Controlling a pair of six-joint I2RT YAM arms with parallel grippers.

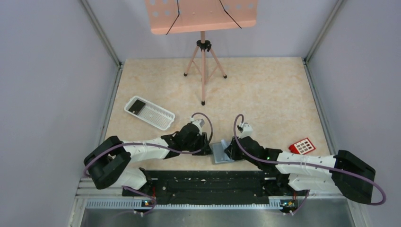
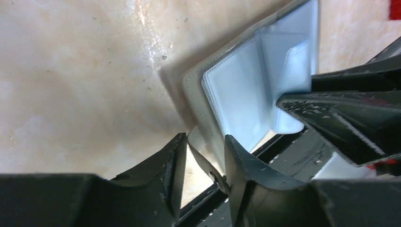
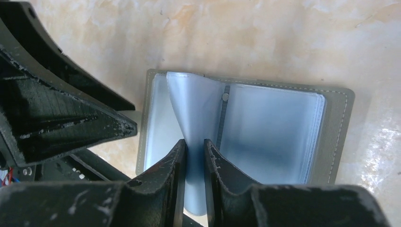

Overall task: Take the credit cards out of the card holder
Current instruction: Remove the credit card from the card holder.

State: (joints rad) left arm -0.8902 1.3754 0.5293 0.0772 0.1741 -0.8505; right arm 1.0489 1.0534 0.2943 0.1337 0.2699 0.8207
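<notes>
Your R pincer (image 3: 194, 144) is nipped shut on a clear sleeve (image 3: 191, 106), holding it up to bare the pockets; L pincer (image 2: 205, 138) stands part-open astride an edge of the card holder (image 3: 338, 132), prob. to steady it; red credit card (image 1: 302, 145) lies well off R's outer side; free table (image 3: 283, 38) beyond both tips.

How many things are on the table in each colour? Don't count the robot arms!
Red: 1, the card
White: 1, the tray
Grey: 1, the card holder
Dark: 1, the flat piece lying in the tray
Peach: 1, the stand
Total: 5
</notes>
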